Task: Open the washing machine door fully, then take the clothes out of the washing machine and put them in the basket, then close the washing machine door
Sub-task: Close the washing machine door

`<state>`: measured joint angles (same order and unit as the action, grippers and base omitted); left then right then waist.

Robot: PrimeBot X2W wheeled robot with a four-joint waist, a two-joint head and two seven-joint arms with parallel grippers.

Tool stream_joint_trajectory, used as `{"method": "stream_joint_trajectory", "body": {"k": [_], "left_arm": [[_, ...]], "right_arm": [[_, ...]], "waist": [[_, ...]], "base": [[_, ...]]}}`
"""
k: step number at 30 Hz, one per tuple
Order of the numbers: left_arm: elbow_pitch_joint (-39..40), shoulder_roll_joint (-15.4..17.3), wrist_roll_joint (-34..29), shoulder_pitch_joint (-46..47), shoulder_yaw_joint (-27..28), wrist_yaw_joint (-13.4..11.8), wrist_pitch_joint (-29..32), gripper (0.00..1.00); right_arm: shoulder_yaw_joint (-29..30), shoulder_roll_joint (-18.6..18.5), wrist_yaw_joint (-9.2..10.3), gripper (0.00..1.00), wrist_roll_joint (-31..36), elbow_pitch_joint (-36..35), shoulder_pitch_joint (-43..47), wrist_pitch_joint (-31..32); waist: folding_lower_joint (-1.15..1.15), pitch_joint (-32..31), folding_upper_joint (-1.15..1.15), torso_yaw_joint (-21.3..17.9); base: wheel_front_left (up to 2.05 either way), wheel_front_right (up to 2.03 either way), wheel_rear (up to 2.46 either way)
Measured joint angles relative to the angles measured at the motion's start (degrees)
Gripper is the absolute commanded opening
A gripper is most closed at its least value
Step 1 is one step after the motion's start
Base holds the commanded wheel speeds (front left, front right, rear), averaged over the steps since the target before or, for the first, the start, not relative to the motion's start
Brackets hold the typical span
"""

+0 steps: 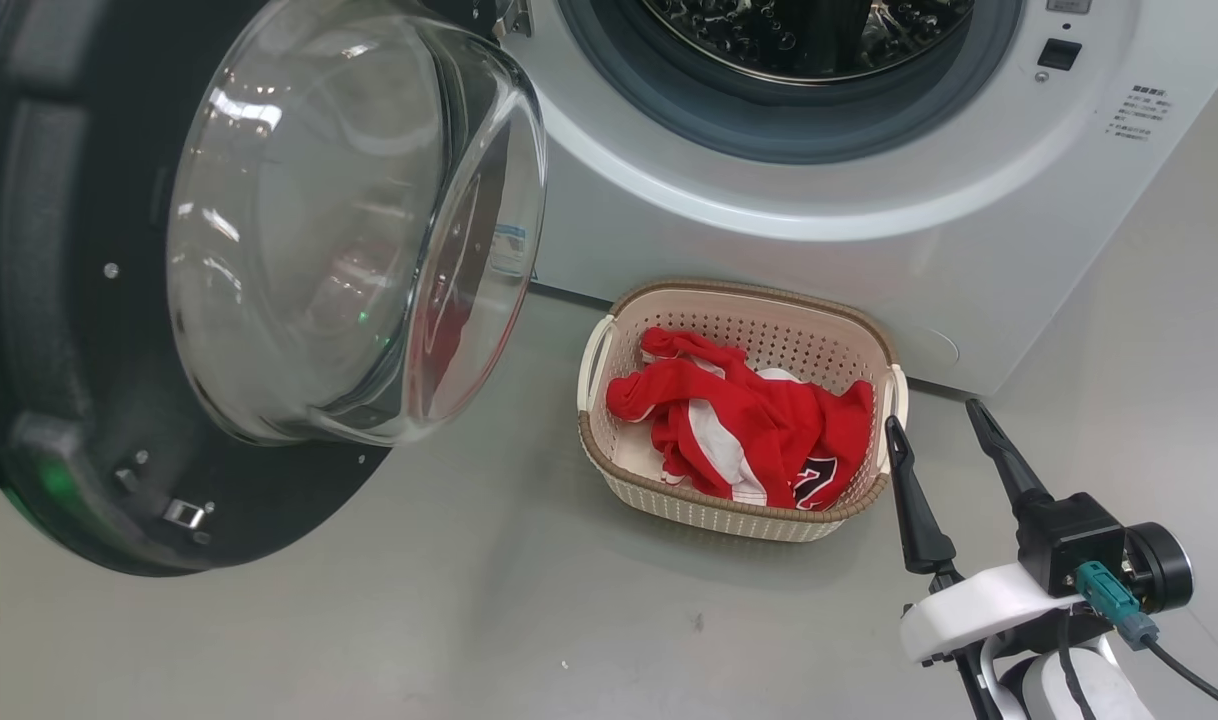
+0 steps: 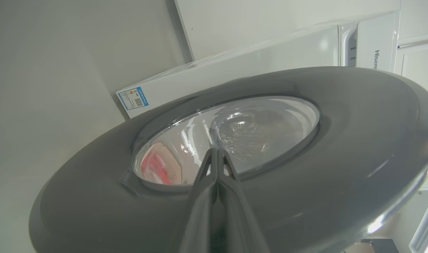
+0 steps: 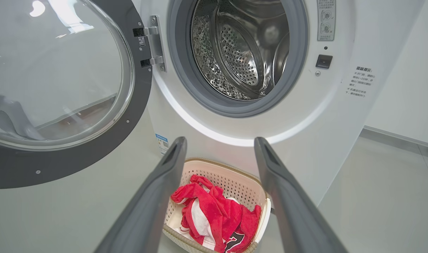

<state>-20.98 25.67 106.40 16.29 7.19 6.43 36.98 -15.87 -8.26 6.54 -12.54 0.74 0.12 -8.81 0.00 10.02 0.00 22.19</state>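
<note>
The washing machine door (image 1: 49, 300) stands swung open at the left, its glass bowl bulging toward the washing machine (image 1: 869, 260). In the right wrist view the steel drum (image 3: 242, 52) shows bare metal. The clothes (image 1: 759, 425), red with white trim, lie heaped in the basket (image 1: 729, 292) on the floor in front of the machine. My right gripper (image 1: 931, 420) hangs open just right of the basket, nothing between its fingers, and its wrist view shows the clothes (image 3: 210, 214) below. My left gripper (image 2: 215, 151) is shut, its tips at the outer face of the door (image 2: 340, 140); contact is unclear.
Grey floor (image 1: 469, 620) spreads around the basket and under the door. The open door takes up the left side of the head view. A white wall and skirting (image 3: 396, 137) run to the right of the machine. A blue label (image 2: 133, 98) sits low on the machine's front.
</note>
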Motion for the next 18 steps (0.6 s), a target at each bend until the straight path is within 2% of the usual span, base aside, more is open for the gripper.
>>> {"method": "stream_joint_trajectory", "body": {"k": [11,12,13,18], "left_arm": [[4.58,-1.59,0.0,-3.27,-2.22,0.43,4.35,0.0],[5.9,-1.79,0.05,-4.09,-2.43,0.43,4.95,0.0],[13.55,-4.97,0.92,-6.06,-4.61,0.44,8.36,0.0],[16.83,-5.87,1.03,-6.51,-5.35,0.43,9.45,0.0]], "right_arm": [[-0.41,0.65,0.0,1.0,0.0,-0.23,-0.85,-0.07],[-0.69,0.9,0.0,1.0,0.0,-0.23,-0.85,-0.07],[-1.45,1.55,0.0,1.0,0.0,-0.31,-1.02,-0.19],[-1.77,2.14,0.0,1.0,-0.03,-0.16,-1.53,-0.6]], "waist": [[0.0,-0.89,0.0,-0.45],[0.0,-0.99,0.0,-0.83],[0.0,-0.93,0.0,-3.45],[0.0,-0.72,0.0,-5.34]], "base": [[0.0,0.0,0.0],[0.0,0.0,0.0],[0.0,0.0,0.0],[0.0,0.0,0.0]]}}
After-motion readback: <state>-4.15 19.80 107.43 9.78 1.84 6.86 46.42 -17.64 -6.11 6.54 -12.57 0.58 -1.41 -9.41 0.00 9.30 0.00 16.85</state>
